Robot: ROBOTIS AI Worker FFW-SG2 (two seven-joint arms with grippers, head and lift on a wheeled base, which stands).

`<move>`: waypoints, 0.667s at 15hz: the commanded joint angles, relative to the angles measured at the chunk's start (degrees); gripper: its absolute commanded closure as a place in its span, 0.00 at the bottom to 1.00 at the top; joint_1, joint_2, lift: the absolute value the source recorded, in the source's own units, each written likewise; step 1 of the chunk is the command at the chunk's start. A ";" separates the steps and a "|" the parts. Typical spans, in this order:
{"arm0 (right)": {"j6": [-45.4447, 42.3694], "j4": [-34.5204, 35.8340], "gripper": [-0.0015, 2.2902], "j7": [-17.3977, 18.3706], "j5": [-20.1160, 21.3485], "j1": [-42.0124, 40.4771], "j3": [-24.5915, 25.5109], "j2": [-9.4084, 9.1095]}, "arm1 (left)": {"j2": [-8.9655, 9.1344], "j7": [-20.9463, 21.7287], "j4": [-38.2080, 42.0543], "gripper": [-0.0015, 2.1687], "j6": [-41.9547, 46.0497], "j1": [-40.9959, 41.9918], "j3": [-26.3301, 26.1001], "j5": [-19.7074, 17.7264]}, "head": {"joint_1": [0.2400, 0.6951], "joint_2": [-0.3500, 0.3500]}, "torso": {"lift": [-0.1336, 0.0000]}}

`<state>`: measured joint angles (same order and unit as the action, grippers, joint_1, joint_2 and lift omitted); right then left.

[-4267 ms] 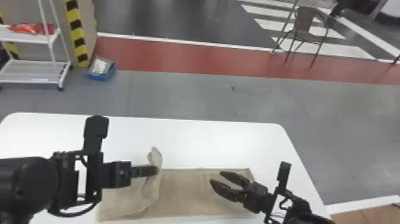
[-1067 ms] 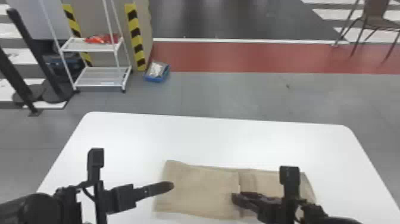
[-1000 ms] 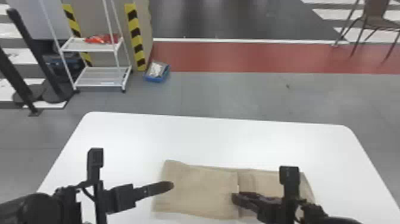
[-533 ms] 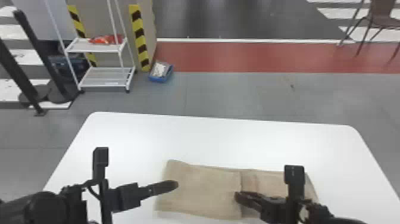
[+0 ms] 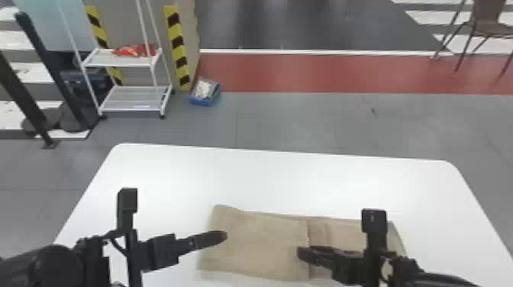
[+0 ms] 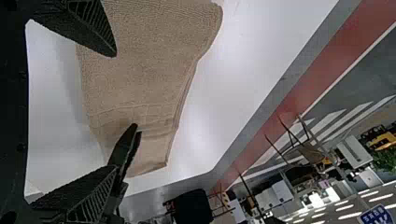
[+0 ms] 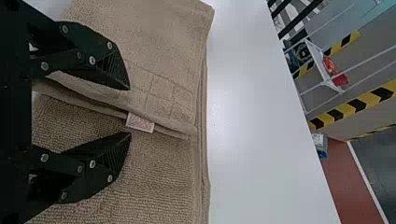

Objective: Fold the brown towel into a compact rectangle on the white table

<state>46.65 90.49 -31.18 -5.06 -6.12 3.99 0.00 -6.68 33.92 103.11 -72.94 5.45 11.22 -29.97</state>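
White shelving (image 5: 129, 98) stands toward ten o'clock beyond the white table (image 5: 286, 179), where the brown towel (image 5: 259, 244) lies toward five o'clock, its nine-o'clock part doubled over. Empty, with fingers spread wide, the left gripper (image 5: 224, 235) points over the towel's nine-o'clock end; the right gripper (image 5: 299, 253), partly open and empty, is over its middle.

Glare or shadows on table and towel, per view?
Head view: pale bright patches on the table, towel glare-free. Left wrist view: soft grey shadow on the table beside the towel. Right wrist view: broad sheen on the table, thin shadow by the tag.
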 commanded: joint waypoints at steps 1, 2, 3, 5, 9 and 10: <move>-0.29 -0.14 0.34 -0.28 0.05 0.15 -0.04 -0.05 | 0.00 0.00 -0.02 0.01 0.03 0.00 -0.06 0.00 | 1.00 0.49 | 1.00; -0.29 -0.14 0.36 -0.28 -0.04 0.15 -0.21 -0.05 | 0.00 0.00 -0.02 0.01 0.03 0.00 -0.06 0.00 | 1.00 0.49 | 1.00; -0.11 -0.14 0.38 -0.37 0.05 0.15 -0.21 -0.05 | 0.00 0.00 -0.02 0.01 0.03 0.00 -0.14 0.00 | 1.00 0.50 | 1.00; 0.42 -0.14 0.44 -0.37 0.05 0.41 -0.30 -0.05 | 0.00 0.00 -0.02 0.01 0.03 0.00 -0.14 -0.09 | 1.00 0.50 | 1.00; 0.77 0.30 0.48 -0.63 -0.92 0.50 -0.13 -0.05 | 0.00 0.09 0.07 0.01 -0.32 0.09 0.12 -0.09 | 1.00 0.50 | 1.00; 1.65 1.62 0.48 -0.98 -1.97 -0.03 -0.13 -0.05 | 0.00 0.09 0.07 0.01 -0.32 0.09 0.21 -0.18 | 1.00 0.50 | 1.00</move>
<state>47.50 90.83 -31.97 -5.87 -5.70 3.85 0.00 -6.68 34.01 103.11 -73.14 5.51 11.28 -30.08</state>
